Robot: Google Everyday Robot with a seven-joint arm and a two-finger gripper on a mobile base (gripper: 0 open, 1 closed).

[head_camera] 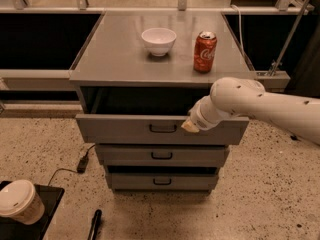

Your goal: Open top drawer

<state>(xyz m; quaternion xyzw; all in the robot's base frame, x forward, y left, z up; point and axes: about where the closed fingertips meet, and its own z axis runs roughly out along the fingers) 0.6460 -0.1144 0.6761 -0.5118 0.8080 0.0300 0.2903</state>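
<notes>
Top drawer (115, 130) partly out below the Coke can (205, 51), my hand (191, 126) at its front rim under that can, grip can't tell; off-centre pull may rack it or slip.

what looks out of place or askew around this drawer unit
Nothing looks spilled or damaged. The top drawer stands pulled out beyond the two lower drawers, with the gripper at its front, right of the handle. The white bowl and red can stand upright.
</notes>
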